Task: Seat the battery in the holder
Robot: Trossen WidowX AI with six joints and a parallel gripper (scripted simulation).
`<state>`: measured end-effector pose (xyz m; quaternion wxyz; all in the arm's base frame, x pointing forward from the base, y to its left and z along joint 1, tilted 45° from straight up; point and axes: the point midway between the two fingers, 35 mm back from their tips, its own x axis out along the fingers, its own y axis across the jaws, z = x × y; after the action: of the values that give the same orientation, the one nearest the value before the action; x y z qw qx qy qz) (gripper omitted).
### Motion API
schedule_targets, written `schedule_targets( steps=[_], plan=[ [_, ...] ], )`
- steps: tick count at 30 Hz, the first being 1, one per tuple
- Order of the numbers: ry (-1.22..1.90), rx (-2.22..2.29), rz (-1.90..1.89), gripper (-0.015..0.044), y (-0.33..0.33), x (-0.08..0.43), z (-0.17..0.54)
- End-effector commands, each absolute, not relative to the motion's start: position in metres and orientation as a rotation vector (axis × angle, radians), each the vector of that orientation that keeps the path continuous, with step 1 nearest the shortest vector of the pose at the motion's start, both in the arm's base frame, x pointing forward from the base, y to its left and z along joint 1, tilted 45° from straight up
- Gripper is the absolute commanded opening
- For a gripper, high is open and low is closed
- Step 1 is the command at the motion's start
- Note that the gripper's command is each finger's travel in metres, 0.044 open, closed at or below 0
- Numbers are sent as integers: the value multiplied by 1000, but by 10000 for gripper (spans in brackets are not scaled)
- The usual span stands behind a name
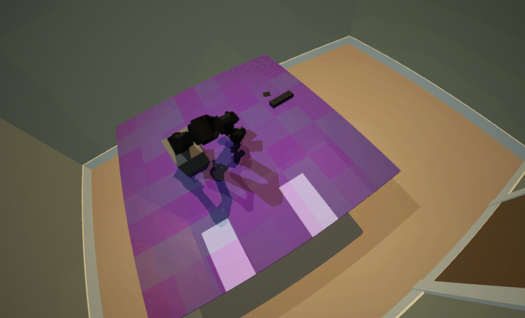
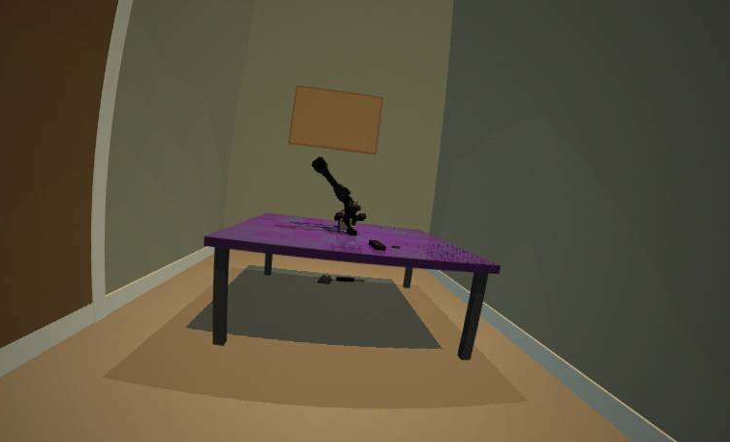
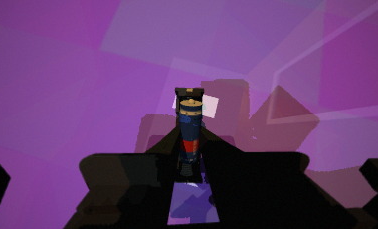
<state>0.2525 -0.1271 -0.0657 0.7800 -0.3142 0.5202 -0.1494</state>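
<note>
While your wrist view looks down the gripper, you see its two dark fingers filling the lower frame, pinched on the battery, which stands between them and points away from the camera. Nearest you by that battery is the holder's dark ribbed spring, then a red band, then a long blue body, and farthest a gold-rimmed cap. Just past that cap sits a small dark block with a tan spot on top; it is the holder's other end. Under and around everything lies the purple checked table, with reddish-brown shadows of the arm falling just beyond the battery and to its right.

From the top view, you find the gripper low over the table, close beside the arm's base, and the battery itself is too small and dark to pick out there. Well beyond the gripper, toward the far corner of the table, lies a long dark bar, with a small dark square piece just beside it. Between gripper and bar you see only purple squares and shadow. Two pale patches of light lie on the table on the near side of the arm.

In the exterior view the dark bar lies nearer the front edge than the gripper.
</note>
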Motion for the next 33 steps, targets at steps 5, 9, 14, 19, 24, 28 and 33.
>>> schedule_targets(
  steps=[5,9,14,19,24,28,33],
  plan=[
    [1143,-681,-319,65,-127,243,-67],
    [1146,-680,-319,65,-127,242,-67],
    [1149,-680,-320,65,-127,242,-67],
    [1155,-678,-321,65,-127,242,-67],
    [1157,-677,-321,65,-127,241,-67],
    [1157,-677,-321,65,-127,241,-67],
    [1157,-677,-321,65,-127,241,-67]
  ],
)
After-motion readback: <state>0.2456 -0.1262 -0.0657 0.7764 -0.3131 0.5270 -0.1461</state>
